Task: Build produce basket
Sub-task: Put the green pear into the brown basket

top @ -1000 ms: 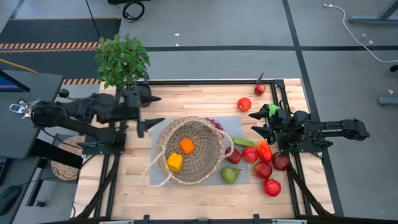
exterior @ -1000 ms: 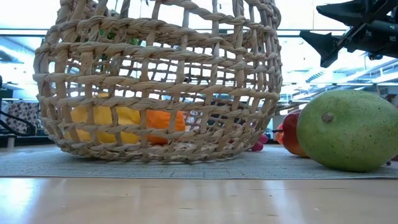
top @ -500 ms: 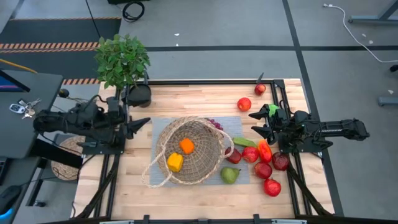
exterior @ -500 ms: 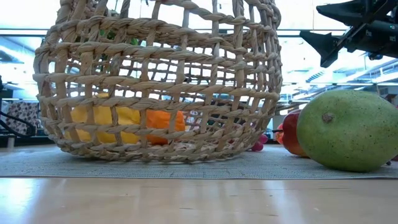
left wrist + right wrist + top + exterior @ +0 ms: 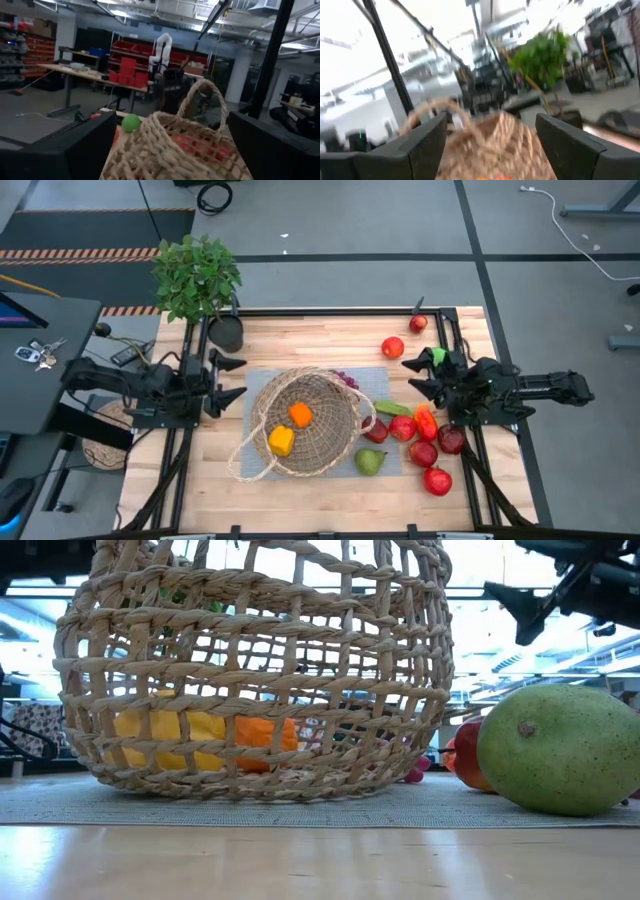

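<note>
High view: the tan wicker basket (image 5: 305,425) sits mid-table on a grey mat (image 5: 258,395), an orange (image 5: 300,414) and a yellow pepper (image 5: 282,441) inside. More produce (image 5: 425,442) lies just right of it. The left gripper (image 5: 224,378) reaches in level from the left, jaws spread and empty, near the rim. The right gripper (image 5: 414,376) hovers over the scattered fruit, jaws parted, holding nothing.

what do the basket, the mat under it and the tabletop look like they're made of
Basket: tan woven wicker, matte; the low view shows open lattice strands with the fruit visible through the gaps.
Mat: grey and flat, probably fabric or felt; the low view hints at a fine weave.
Tabletop: light wood, seemingly butcher-block, with parallel plank lines and a smooth finish.
</note>
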Robot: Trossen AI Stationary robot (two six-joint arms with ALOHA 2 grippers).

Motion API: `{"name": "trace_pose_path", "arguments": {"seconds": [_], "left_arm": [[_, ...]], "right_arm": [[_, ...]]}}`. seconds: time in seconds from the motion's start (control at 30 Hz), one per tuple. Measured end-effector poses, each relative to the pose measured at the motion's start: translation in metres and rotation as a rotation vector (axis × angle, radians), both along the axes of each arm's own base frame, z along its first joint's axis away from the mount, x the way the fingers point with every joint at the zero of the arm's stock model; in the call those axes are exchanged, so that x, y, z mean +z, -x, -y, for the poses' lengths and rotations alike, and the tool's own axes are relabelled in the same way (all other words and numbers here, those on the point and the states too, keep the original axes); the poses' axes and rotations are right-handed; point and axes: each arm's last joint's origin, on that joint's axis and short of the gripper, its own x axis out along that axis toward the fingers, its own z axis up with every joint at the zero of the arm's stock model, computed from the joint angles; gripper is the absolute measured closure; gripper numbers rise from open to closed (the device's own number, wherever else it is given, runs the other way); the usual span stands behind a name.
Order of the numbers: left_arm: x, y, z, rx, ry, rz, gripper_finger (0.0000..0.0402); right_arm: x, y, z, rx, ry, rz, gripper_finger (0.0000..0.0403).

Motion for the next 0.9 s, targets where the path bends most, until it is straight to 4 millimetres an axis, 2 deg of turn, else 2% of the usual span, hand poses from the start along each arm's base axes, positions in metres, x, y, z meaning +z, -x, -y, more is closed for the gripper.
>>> {"name": "trace_pose_path", "arguments": {"seconds": [0.2, 0.3, 0.37, 0.47, 0.57, 0.63, 0.73, 0.9], "left_arm": [[-0.028, 0.003, 0.0, -0.004, 0.014, 0.04, 0.0012], [-0.039, 0.003, 0.0, 0.001, 0.011, 0.021, 0.0012], [-0.043, 0.003, -0.001, 0.002, 0.012, 0.022, 0.0012], [-0.045, 0.004, -0.001, 0.003, 0.011, 0.02, 0.0012], [-0.045, 0.006, -0.001, 0.009, -0.01, 0.019, 0.0012], [-0.044, 0.008, -0.002, 0.022, -0.028, 0.021, 0.0012], [-0.049, 0.01, -0.005, 0.056, -0.035, -0.023, 0.0012], [-0.051, 0.017, -0.007, 0.072, 0.008, -0.021, 0.0012]], "right_arm": [[0.015, 0.008, 0.0, -0.002, -0.032, 0.183, 0.0095], [0.021, 0.012, 0.002, -0.07, -0.048, 0.253, 0.0095], [0.021, 0.013, 0.004, -0.118, -0.097, 0.265, 0.0095], [0.019, 0.011, 0.003, -0.078, -0.117, 0.241, 0.0095], [0.029, 0.005, 0.002, -0.023, -0.096, 0.125, 0.0095], [0.042, 0.002, 0.001, -0.014, -0.096, -0.024, 0.0095], [0.058, 0.0, 0.002, -0.068, -0.065, -0.292, 0.0095], [0.086, -0.003, 0.005, -0.18, -0.021, -0.532, 0.0095]]}}
